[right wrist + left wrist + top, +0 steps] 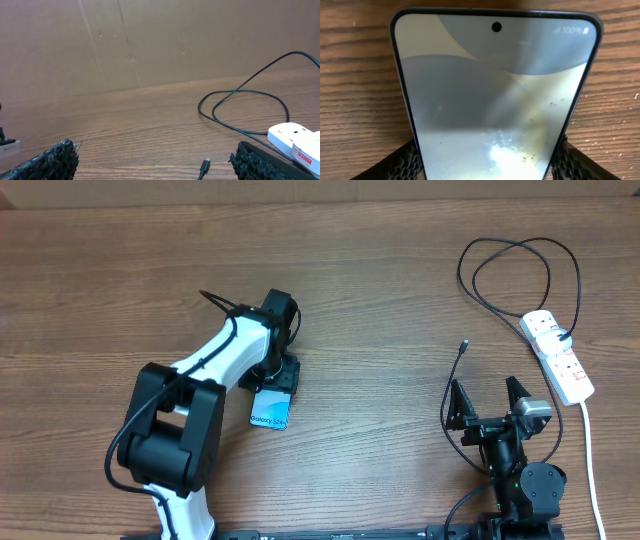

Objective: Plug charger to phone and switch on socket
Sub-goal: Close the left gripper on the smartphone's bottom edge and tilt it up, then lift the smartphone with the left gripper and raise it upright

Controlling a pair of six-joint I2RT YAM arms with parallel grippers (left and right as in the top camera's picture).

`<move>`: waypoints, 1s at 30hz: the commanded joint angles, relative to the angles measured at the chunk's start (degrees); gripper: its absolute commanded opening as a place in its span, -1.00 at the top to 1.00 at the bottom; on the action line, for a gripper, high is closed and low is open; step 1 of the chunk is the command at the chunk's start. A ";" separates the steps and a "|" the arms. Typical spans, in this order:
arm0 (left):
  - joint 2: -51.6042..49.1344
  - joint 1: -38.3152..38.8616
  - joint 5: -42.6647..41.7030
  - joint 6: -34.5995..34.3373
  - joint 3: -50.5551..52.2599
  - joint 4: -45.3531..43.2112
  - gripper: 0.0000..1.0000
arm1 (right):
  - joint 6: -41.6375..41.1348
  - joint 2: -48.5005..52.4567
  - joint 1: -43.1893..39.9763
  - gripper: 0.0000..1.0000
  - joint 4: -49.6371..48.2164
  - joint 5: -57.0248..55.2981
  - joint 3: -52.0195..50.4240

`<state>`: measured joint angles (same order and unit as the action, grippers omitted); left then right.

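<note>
The phone point(270, 416) lies on the table left of centre, its blue screen with "Galaxy S24" text showing below my left gripper point(276, 376). In the left wrist view the phone point(495, 90) fills the frame and both padded fingers press its side edges, so my left gripper point(490, 165) is shut on it. The charger, a thin black cable point(520, 255), loops at the back right and its connector tip point(464, 345) lies just beyond my open, empty right gripper point(488, 400). The tip also shows in the right wrist view point(205, 164). The white socket strip point(556, 355) lies right.
The socket's white cord point(590, 450) runs down the right side toward the front edge. A cardboard wall point(150, 40) stands behind the table. The socket's far end shows in the right wrist view point(295, 142), beside my right gripper point(155, 160).
</note>
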<state>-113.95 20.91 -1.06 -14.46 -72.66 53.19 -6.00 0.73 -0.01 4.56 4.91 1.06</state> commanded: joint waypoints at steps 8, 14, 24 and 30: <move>-7.06 0.07 -6.47 -3.93 -0.98 2.32 -0.12 | -0.44 -0.57 -0.15 -1.00 -0.17 -0.61 -0.61; -7.06 -0.11 -6.21 -4.00 -2.73 1.86 -0.12 | -0.44 -0.57 -0.15 -1.00 -0.17 -0.61 -0.61; -7.06 -1.09 -6.27 -4.48 -10.84 5.81 -0.04 | -0.42 -0.57 -0.15 -1.00 -0.17 -0.59 -0.61; -7.06 -1.07 -6.27 -4.92 -14.82 8.76 -0.04 | -0.42 -0.57 -0.15 -1.00 -0.17 -0.61 -0.61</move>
<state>-120.42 20.03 -5.58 -18.55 -84.75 61.08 -5.98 0.73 -0.01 4.56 4.89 1.06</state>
